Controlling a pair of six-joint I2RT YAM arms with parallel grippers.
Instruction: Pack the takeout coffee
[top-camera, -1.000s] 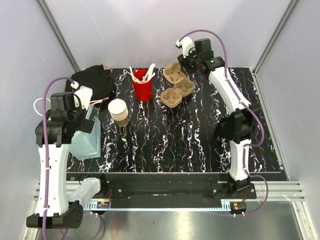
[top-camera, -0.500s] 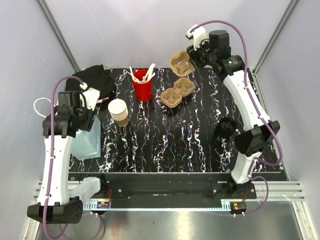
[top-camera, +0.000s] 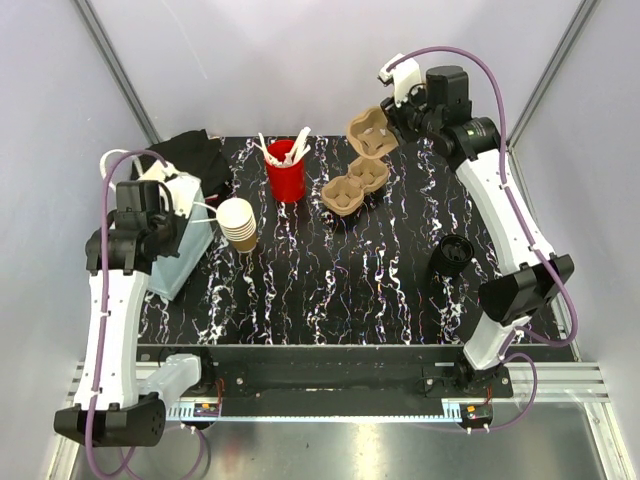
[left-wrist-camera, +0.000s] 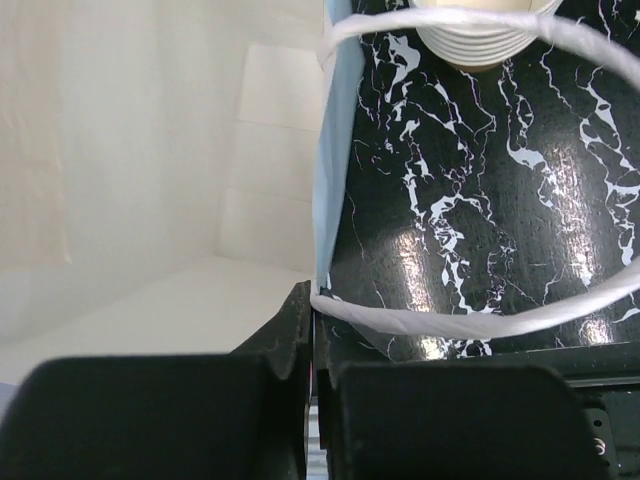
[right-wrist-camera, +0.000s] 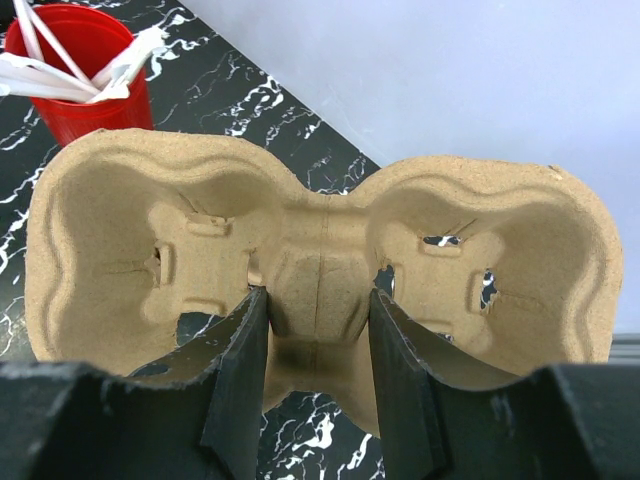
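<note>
The takeout coffee cups are tan paper cups nested in a stack (top-camera: 238, 222), standing upright on the black marble table (top-camera: 330, 280); their white rims (left-wrist-camera: 485, 30) show at the top of the left wrist view. My left gripper (top-camera: 183, 205) (left-wrist-camera: 315, 300) is shut on the rim of a pale blue paper bag (top-camera: 172, 252) (left-wrist-camera: 335, 150), where its white twisted handle (left-wrist-camera: 450, 325) joins. My right gripper (top-camera: 385, 125) (right-wrist-camera: 318, 330) is shut on the middle bridge of a brown pulp cup carrier (top-camera: 367, 132) (right-wrist-camera: 320, 250), held in the air at the back.
A red cup of white utensils (top-camera: 285, 170) (right-wrist-camera: 80, 70) stands at the back centre. More pulp carriers (top-camera: 355, 185) lie to its right. A black cloth (top-camera: 190, 155) is bunched at the back left. White walls close in both sides.
My left gripper has closed on the bag's rim. My right gripper has lifted one carrier off the pile, up and to the right.
</note>
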